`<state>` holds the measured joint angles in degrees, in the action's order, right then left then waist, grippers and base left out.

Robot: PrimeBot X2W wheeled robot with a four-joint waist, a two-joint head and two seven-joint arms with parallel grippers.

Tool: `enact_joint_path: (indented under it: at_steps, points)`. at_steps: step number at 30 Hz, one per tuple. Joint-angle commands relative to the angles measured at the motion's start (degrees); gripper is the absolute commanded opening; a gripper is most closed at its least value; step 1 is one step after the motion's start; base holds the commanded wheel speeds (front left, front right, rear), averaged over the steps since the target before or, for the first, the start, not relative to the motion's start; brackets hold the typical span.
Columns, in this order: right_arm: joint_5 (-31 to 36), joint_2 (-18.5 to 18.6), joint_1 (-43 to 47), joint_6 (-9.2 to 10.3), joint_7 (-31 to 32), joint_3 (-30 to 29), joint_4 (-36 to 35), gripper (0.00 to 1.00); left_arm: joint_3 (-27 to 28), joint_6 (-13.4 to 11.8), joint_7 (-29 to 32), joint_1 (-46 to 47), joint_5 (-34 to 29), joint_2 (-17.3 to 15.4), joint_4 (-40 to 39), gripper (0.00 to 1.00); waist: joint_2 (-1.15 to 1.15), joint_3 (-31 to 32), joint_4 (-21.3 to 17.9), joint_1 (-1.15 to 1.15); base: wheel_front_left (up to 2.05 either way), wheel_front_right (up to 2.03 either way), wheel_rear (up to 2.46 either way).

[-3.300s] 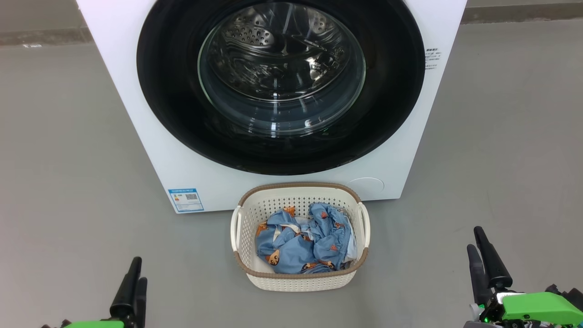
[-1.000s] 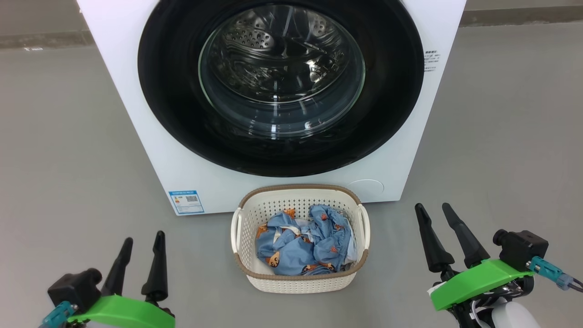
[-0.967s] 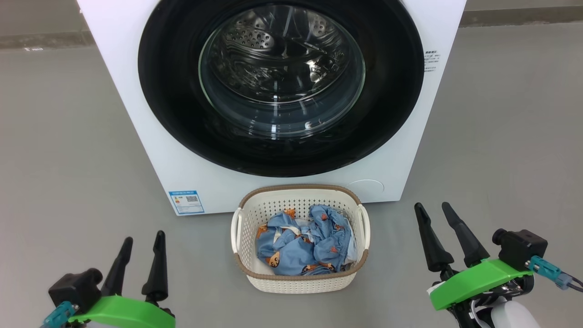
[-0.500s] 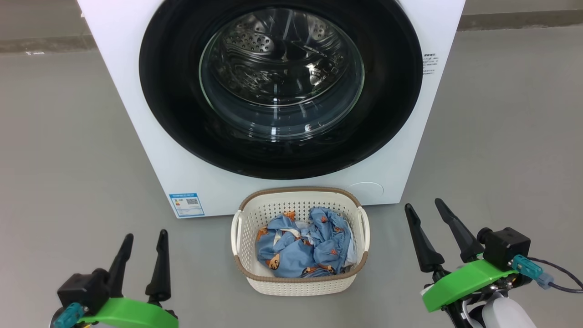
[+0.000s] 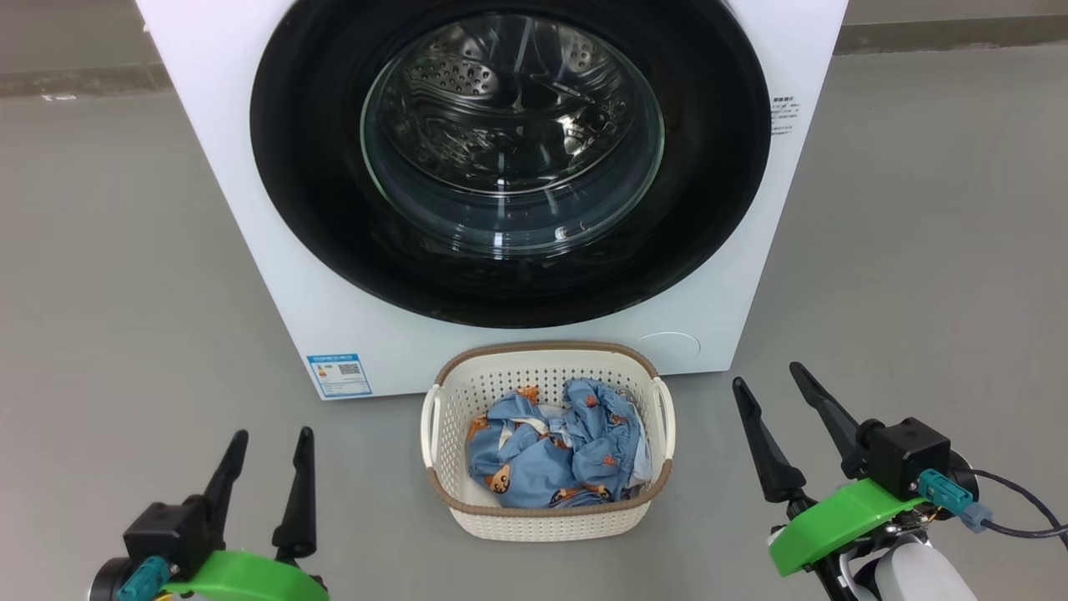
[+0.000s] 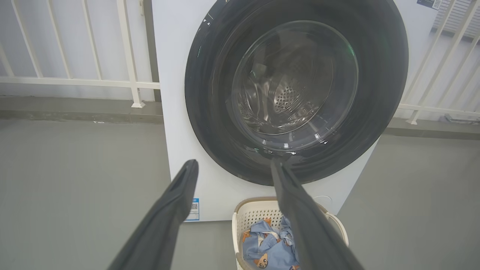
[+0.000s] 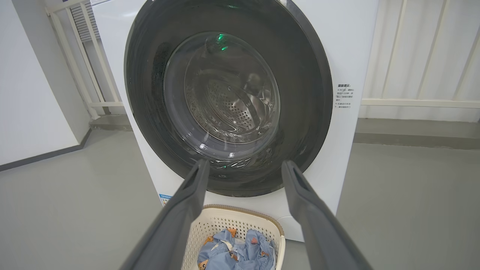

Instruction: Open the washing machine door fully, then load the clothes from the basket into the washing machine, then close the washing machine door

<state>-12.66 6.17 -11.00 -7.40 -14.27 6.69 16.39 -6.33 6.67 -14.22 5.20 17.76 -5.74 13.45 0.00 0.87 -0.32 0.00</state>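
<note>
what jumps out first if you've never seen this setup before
The large round glossy black-rimmed glass door, shut on the big white washing machine, dominates the upper middle. Just in front stands a small cream perforated plastic basket holding crumpled light blue printed clothes. The dark-fingered left gripper and right gripper, both open, sit at the lower corners.

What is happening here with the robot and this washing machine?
A white washing machine stands ahead, its round door shut. A basket of light blue printed clothes sits on the floor before it. The left gripper and the right gripper hover open on either side of the basket, holding nothing. Opening the door comes first.
</note>
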Motion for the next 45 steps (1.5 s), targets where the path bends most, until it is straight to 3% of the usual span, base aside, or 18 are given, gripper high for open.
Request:
enact_joint_path:
  at_steps: [1,35,45]
  points:
    - [0.5,0.2,-2.7,-0.09,-0.7,1.3,-1.1,1.00,1.8,0.1,-0.8,3.2,-0.4,-1.2,-1.0,1.00,0.00,-0.1,0.0,0.00,0.00,0.00,0.00]
    - [0.6,0.1,-2.7,-0.09,-0.7,0.8,-0.5,1.00,1.9,-0.2,-0.8,3.3,1.2,-1.8,-0.7,1.00,0.00,-0.1,0.1,0.00,0.00,0.00,-0.01]
    - [0.8,0.1,-2.7,-0.09,-0.7,0.9,-0.5,1.00,1.5,-0.8,-0.7,3.1,1.2,-2.1,-0.7,1.00,0.00,-0.1,0.1,0.00,0.52,0.52,-1.05]
